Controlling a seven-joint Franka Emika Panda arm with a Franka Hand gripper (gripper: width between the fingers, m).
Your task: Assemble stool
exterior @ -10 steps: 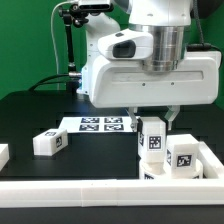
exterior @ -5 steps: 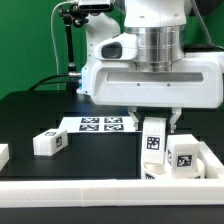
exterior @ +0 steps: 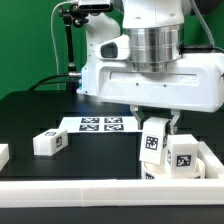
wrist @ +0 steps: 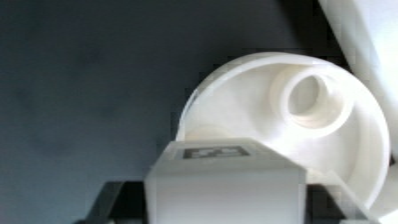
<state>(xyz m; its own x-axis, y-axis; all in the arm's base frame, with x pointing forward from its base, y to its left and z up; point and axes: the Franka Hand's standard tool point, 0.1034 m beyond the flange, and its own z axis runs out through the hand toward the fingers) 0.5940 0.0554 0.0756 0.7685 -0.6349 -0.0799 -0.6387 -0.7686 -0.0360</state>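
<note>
1. We see the claw (exterior: 154, 124) clenched on a white leg (exterior: 153, 140), one finger on each side of its upper part.
2. The held leg is near upright with its top tipped slightly toward the exterior view's right. Its square tag faces the exterior camera.
3. In the wrist view the held leg (wrist: 222, 180) sits over the edge of the round white seat (wrist: 267, 85). The seat's socket hole (wrist: 315, 100) is open just beside the leg.
4. We can't tell whether the leg's lower end touches the seat. In the exterior view only a sliver of the seat (exterior: 149, 175) shows under the leg.
5. A second leg (exterior: 184, 152) stands just beside the held one on the exterior view's right, tag toward the camera.
6. A third leg (exterior: 48, 143) lies on the black counter (exterior: 30, 115), well apart on the exterior view's left.
7. The marker board (exterior: 100, 124) lies flat on the counter between that third leg and the claw.
8. A white rail (exterior: 100, 190) runs along the front edge of the counter.
</note>
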